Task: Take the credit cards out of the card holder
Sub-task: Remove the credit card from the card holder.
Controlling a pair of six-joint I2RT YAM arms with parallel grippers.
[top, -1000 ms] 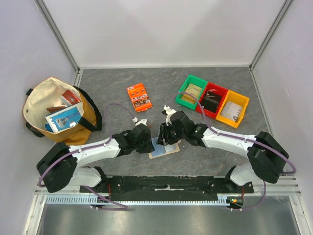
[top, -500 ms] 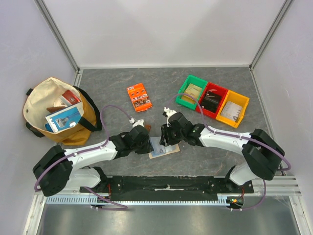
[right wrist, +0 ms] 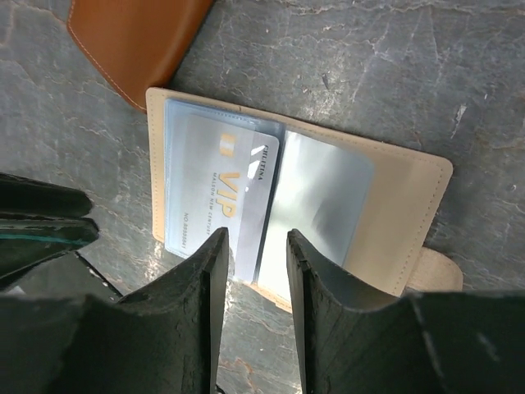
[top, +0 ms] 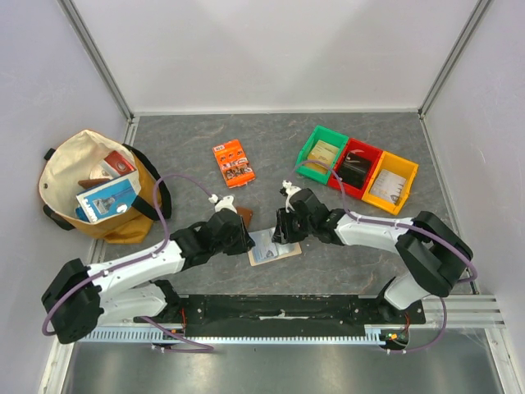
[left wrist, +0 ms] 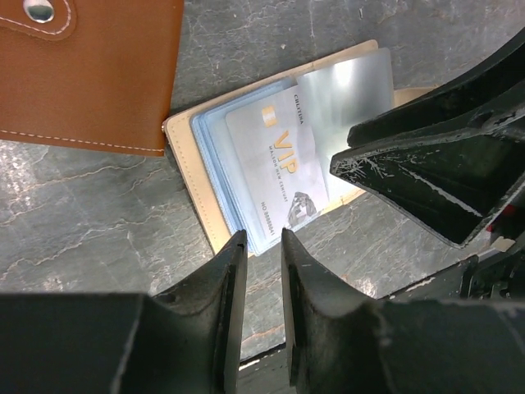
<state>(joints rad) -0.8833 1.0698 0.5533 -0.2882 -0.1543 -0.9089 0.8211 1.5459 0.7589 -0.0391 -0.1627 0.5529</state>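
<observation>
Recording the card holder (right wrist: 410, 205) as lying opened flat on the grey table (right wrist: 459, 74), directly under the fingertips of both grippers. Holding the right gripper (right wrist: 253, 242) with fingers partly spread, straddling the lower edge of a pale credit card (right wrist: 217, 197) marked VIP, pinching nothing that can be made out. Holding the left gripper (left wrist: 262, 238) with fingers a narrow slit apart, tips hovering at the holder's beige edge, gripping nothing. Placing the card in the pale blue sleeves on the half nearer the left fingers, with a clear sleeve (right wrist: 320, 205) glaring beside it on the other half. Placing a brown wallet (left wrist: 90, 74) just beyond the holder's far corner from the left fingertips, with contact impossible to judge. Showing from both wrists the snap tab (right wrist: 431, 275), off to one side of the right fingers. Showing from the left wrist alone the wallet's metal snap (left wrist: 38, 10). Showing from above alone a tote bag (top: 90, 185), an orange packet (top: 233, 162), a green bin (top: 328, 133), a red bin (top: 365, 145) and a yellow bin (top: 402, 158), all well away from the fingers. Hiding from above part of the holder under the arms. Cutting off the wallet in both wrist views. Leaving the card's small print unreadable and any further cards behind it hard to make out.
</observation>
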